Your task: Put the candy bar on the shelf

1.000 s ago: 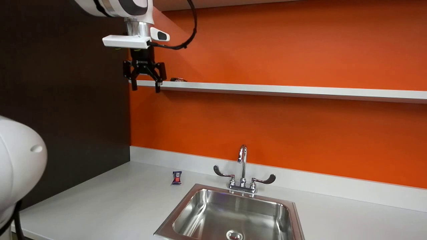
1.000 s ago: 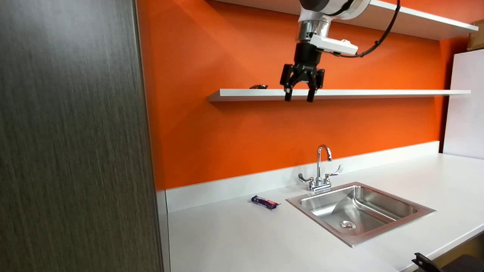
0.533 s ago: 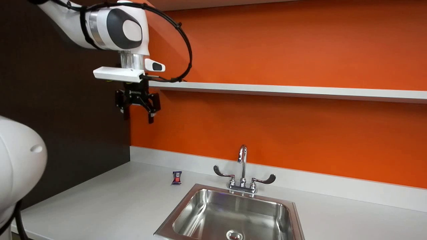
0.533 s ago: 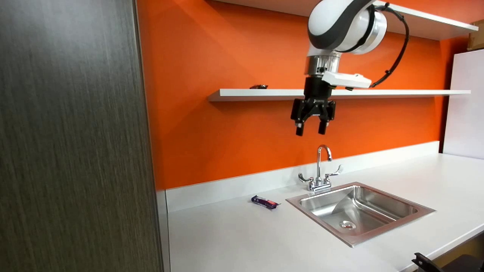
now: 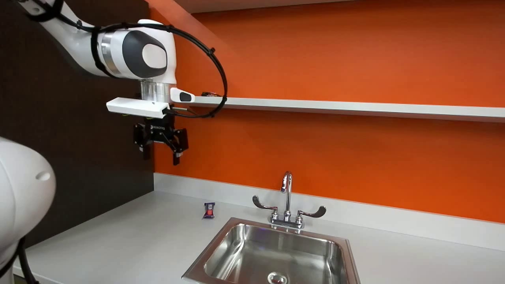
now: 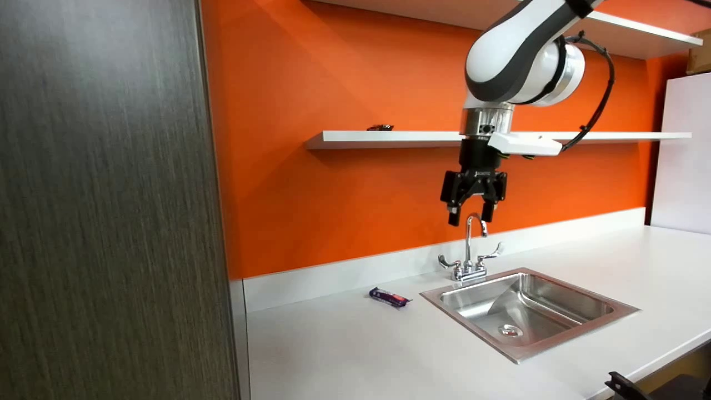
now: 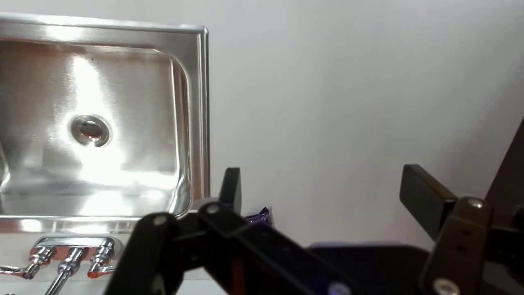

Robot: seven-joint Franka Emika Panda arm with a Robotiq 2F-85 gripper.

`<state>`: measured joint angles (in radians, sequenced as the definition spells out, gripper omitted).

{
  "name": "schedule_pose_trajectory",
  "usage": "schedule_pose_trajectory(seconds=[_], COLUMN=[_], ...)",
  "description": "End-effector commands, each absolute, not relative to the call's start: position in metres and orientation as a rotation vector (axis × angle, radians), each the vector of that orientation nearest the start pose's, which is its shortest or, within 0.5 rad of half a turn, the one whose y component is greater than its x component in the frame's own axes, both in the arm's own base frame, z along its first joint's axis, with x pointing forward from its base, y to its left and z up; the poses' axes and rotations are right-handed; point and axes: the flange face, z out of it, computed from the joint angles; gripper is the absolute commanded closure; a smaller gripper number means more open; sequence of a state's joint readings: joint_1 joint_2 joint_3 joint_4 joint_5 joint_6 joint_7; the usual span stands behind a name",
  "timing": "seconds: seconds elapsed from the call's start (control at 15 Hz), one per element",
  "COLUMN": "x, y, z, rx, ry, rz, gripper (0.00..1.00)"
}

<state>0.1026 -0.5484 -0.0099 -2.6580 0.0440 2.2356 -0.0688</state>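
The candy bar, in a dark purple wrapper with reddish and pale marks, lies flat on the countertop in both exterior views (image 5: 209,210) (image 6: 389,298). In the wrist view one end of the candy bar (image 7: 260,216) shows beside the left finger; the finger linkage hides the rest. The shelf is a long white ledge on the orange wall in both exterior views (image 5: 335,105) (image 6: 344,137). My gripper (image 5: 161,156) (image 6: 471,215) (image 7: 323,188) is open and empty. It points down, below shelf height and well above the countertop.
A small dark wrapped item (image 5: 210,94) (image 6: 380,128) lies on the shelf near its end. A steel sink (image 5: 353,264) (image 6: 577,339) (image 7: 202,123) with a faucet (image 5: 288,197) (image 6: 469,244) is beside the candy bar. A dark panel (image 5: 79,118) stands at the side. A higher shelf (image 6: 639,26) is above.
My gripper has come down from shelf height to below the shelf, drifting left in one exterior view and right in another. It stays open. The candy bar has not moved.
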Motion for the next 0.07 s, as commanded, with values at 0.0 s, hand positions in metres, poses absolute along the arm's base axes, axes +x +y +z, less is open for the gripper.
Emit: schedule_pose_trajectory(seconds=[0.0], x=[0.3763], y=[0.0365], z=[0.4256], rx=[-3.085], ry=[-0.213], rz=[-0.196], gripper=[0.0])
